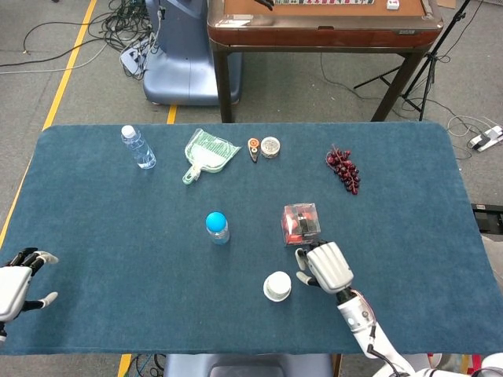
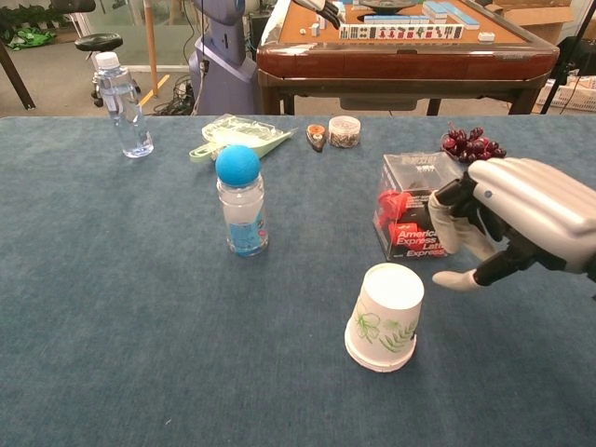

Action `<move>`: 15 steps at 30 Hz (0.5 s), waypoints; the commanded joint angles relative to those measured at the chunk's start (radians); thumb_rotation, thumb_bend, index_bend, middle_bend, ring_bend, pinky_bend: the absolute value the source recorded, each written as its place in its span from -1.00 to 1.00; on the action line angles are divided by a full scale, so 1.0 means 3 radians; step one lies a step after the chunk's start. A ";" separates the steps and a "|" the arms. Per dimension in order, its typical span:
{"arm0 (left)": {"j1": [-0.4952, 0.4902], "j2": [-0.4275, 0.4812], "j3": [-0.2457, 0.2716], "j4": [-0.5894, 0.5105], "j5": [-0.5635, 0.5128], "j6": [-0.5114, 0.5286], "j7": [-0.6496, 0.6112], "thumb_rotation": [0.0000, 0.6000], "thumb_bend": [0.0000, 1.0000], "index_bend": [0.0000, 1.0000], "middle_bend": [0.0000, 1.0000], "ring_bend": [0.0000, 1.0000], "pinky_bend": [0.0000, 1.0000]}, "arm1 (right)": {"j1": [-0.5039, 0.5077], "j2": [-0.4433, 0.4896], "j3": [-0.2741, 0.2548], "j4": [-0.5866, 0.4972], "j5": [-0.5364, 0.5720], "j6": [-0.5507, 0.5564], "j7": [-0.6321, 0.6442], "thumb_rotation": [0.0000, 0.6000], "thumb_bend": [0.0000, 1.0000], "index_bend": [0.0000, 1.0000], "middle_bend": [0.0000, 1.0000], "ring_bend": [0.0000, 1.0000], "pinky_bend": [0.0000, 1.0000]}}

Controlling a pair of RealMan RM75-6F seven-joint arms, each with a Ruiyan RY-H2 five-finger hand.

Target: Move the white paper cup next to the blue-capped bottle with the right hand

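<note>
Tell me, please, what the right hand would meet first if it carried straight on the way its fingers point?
Probably the clear plastic box: the right hand sits close to it, fingers aimed leftward, though depth is unclear.

Table cover point(image 2: 112, 307): blue cloth, matt, short rough nap.
Cup point(image 2: 384, 317): white paper, matt, printed green leaves.
Bottle point(image 2: 242, 216): clear glossy plastic; smooth matt blue cap.
Box point(image 2: 415, 219): clear glossy plastic.
Right hand point(image 2: 521, 219): smooth pale plastic shell, slight sheen.
Far table point(image 2: 400, 51): glossy brown wood.
</note>
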 commanded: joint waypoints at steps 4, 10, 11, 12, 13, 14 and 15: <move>-0.0001 -0.0003 0.0000 -0.0004 -0.0005 -0.0004 0.0006 1.00 -0.88 -0.31 -0.38 -0.61 -0.17 | -0.0098 0.0472 -0.0175 -0.0583 -0.0198 0.0087 -0.0250 1.00 -1.00 0.25 0.43 0.13 0.38; -0.0005 -0.0004 0.0003 -0.0011 0.0003 -0.0008 0.0014 1.00 -0.88 -0.31 -0.38 -0.61 -0.16 | -0.0104 0.0783 -0.0276 -0.0978 -0.0233 -0.0046 -0.0483 1.00 -1.00 -0.42 -0.29 -0.37 0.11; -0.0006 -0.0005 0.0004 -0.0012 0.0005 -0.0009 0.0017 1.00 -0.88 -0.31 -0.38 -0.61 -0.16 | -0.0097 0.0803 -0.0285 -0.1006 -0.0227 -0.0083 -0.0502 1.00 -1.00 -0.50 -0.41 -0.47 0.00; -0.0006 -0.0006 0.0005 -0.0013 0.0006 -0.0010 0.0018 1.00 -0.88 -0.31 -0.38 -0.61 -0.16 | -0.0087 0.0814 -0.0293 -0.1022 -0.0223 -0.0120 -0.0510 1.00 -1.00 -0.56 -0.49 -0.55 -0.09; -0.0006 -0.0006 0.0006 -0.0016 0.0008 -0.0010 0.0018 1.00 -0.87 -0.31 -0.38 -0.61 -0.16 | -0.0077 0.0815 -0.0298 -0.1023 -0.0222 -0.0153 -0.0515 1.00 -1.00 -0.64 -0.63 -0.67 -0.26; -0.0007 -0.0006 0.0005 -0.0018 0.0011 -0.0008 0.0018 1.00 -0.87 -0.31 -0.38 -0.61 -0.16 | -0.0064 0.0802 -0.0301 -0.1004 -0.0224 -0.0193 -0.0517 1.00 -1.00 -0.70 -0.72 -0.77 -0.40; -0.0007 -0.0005 0.0005 -0.0021 0.0012 -0.0006 0.0017 1.00 -0.88 -0.31 -0.38 -0.61 -0.15 | -0.0055 0.0785 -0.0303 -0.0982 -0.0230 -0.0216 -0.0516 1.00 -1.00 -0.73 -0.78 -0.84 -0.48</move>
